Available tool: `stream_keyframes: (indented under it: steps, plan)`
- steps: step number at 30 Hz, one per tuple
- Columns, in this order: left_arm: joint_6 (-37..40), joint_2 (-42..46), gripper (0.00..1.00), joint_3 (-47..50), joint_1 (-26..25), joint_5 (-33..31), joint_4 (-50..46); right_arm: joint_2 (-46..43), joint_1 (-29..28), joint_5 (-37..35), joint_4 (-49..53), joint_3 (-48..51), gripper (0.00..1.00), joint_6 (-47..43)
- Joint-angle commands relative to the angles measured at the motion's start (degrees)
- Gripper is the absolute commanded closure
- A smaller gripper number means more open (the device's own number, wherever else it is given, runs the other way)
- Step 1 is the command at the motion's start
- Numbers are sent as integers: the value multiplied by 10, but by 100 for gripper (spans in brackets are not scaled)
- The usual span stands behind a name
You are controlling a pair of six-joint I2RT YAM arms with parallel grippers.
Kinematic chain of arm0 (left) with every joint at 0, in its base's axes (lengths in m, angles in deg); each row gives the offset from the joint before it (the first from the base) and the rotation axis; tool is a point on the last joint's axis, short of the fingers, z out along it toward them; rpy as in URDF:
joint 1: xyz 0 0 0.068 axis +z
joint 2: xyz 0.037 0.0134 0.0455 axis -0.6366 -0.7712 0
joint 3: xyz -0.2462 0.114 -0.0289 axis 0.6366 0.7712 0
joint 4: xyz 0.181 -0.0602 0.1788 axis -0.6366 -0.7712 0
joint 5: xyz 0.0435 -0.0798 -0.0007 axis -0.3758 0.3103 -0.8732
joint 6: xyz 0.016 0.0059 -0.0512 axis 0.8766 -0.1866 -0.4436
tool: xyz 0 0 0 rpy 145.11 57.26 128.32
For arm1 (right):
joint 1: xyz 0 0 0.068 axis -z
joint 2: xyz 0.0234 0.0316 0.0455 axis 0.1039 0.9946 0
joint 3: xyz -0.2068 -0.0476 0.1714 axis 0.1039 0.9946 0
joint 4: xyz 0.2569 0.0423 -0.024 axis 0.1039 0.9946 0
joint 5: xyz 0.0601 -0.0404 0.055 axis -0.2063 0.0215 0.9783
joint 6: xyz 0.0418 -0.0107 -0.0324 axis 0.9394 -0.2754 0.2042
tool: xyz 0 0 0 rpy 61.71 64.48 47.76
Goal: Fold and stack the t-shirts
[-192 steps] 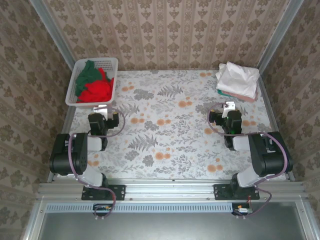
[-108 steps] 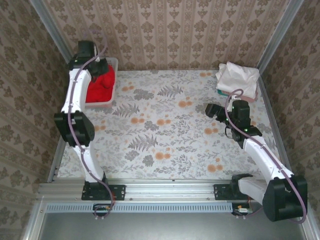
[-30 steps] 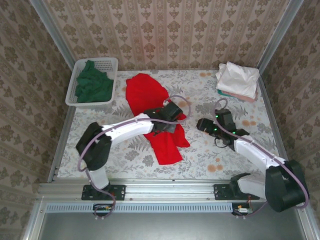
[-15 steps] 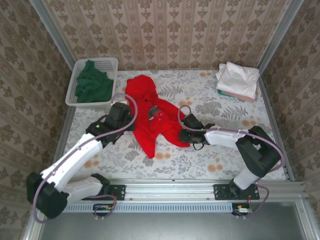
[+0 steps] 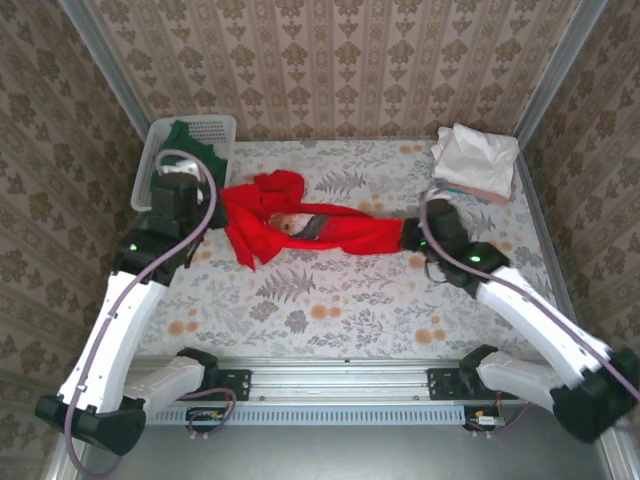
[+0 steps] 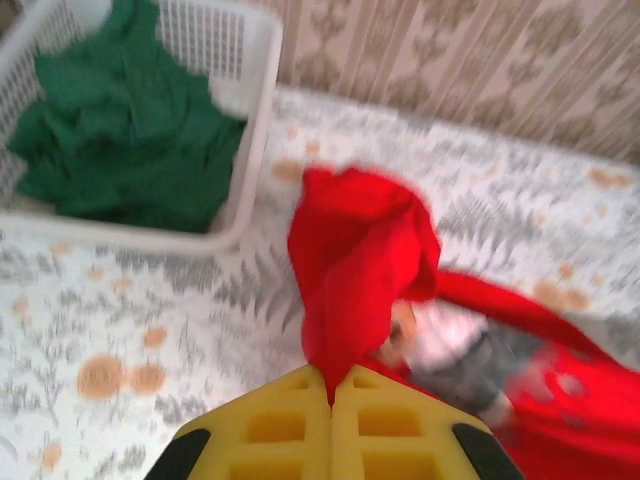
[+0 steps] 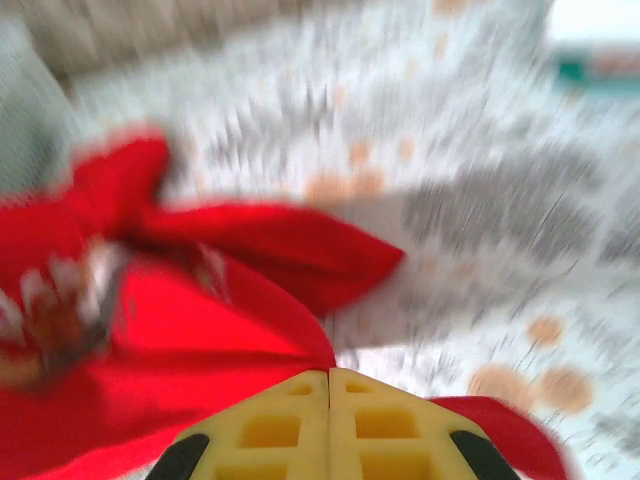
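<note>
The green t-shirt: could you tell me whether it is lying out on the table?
No, the green t-shirt lies bunched inside the white mesh basket.

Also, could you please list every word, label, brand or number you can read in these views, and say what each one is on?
No text can be read.
red t-shirt: its white and grey print is crumpled and blurred; no letters can be made out.
green t-shirt, basket, folded stack: no writing visible.
tablecloth, wallpaper: patterns, no writing.
</note>
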Motion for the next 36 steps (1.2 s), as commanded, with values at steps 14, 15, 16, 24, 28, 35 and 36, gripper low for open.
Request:
stream_keyframes:
  steps: [14, 15, 16, 24, 28, 35, 36]
  plan:
    - [51, -466, 100, -676, 104, 251, -3, 206, 78, -86, 58, -442, 100, -125]
    - [42, -513, 100, -771, 117, 281, -16, 221, 88, -49, 58, -469, 100, -126]
    - [29, -554, 100, -862, 128, 296, -32, 224, 99, -15, 58, -504, 100, -117]
    - [31, -379, 100, -643, 162, 362, 87, 222, 133, 10, 67, -607, 100, -132]
    - [47, -144, 100, -296, 166, 286, 240, 125, 133, 47, 26, -474, 100, -123]
    - [-61, 163, 100, 214, 160, 213, 261, -35, 130, 164, 3, -101, 100, -50]
    - [-74, 191, 100, 265, 157, 197, 232, -48, 130, 173, 14, -57, 100, -41]
